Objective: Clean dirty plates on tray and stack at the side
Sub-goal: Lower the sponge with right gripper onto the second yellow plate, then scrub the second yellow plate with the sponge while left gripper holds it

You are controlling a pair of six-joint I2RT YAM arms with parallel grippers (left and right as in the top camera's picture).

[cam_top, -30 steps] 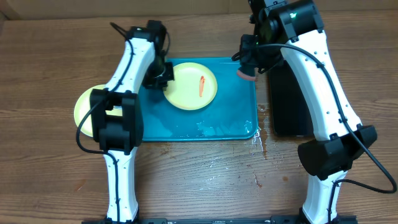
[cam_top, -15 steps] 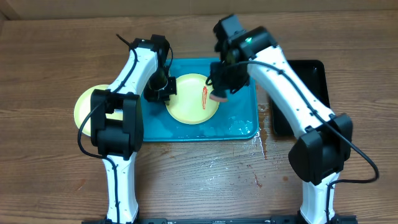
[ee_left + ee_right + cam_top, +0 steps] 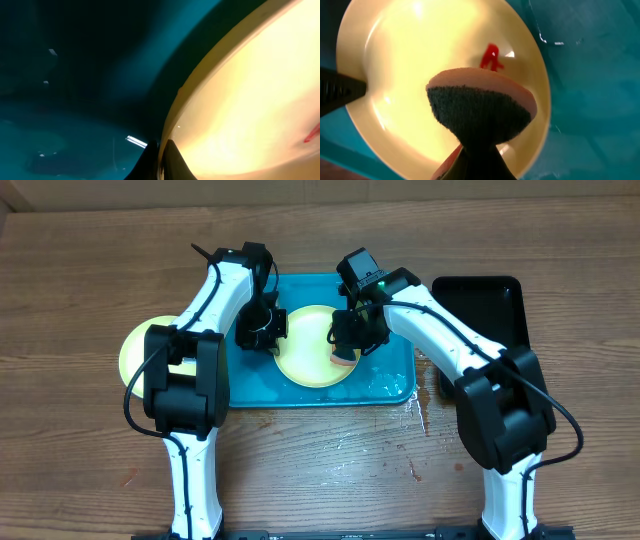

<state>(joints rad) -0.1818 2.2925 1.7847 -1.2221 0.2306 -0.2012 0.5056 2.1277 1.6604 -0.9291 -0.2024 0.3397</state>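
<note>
Clamping the plate on the tray at its nine o'clock rim, the left gripper faces the right gripper, whose fingers pinch a sponge over the plate's three o'clock side.

No writing, label, brand, number or sign can be read in any of the views.

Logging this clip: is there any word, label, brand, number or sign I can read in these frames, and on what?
None can be read in any view.
The large teal-blue rectangular plastic tray, the round yellow-green plastic plate on it, the narrow black tray and the round pink-and-dark scrub sponge carry no print.
The red sauce smear on the plate is a stain, not writing.
</note>
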